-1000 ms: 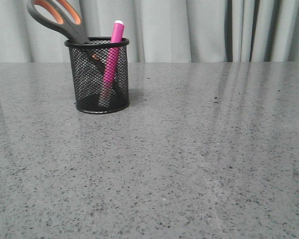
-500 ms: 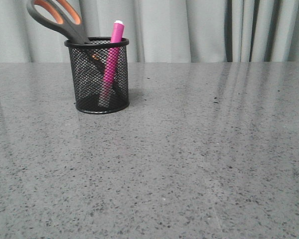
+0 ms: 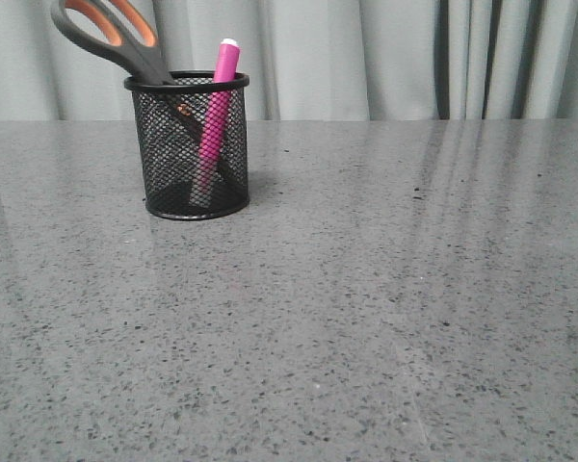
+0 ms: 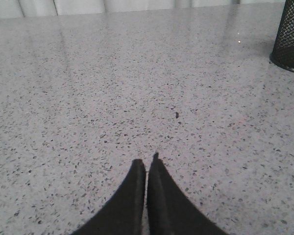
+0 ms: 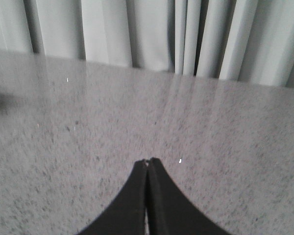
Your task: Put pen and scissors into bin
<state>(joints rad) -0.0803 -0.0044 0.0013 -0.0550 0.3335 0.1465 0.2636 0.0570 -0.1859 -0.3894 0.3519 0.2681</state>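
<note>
We find the bin (image 3: 187, 146) upright on the table, left of centre, holding the pen (image 3: 216, 111) and the scissors (image 3: 116, 38), handles protruding. The left gripper (image 4: 147, 165) is closed and empty, well apart from the bin. The right gripper (image 5: 147, 163) is likewise closed, holding nothing.

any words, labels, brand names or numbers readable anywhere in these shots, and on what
None can be read. The pen, the scissors, the bin, the table and the curtain show no lettering in any view.
</note>
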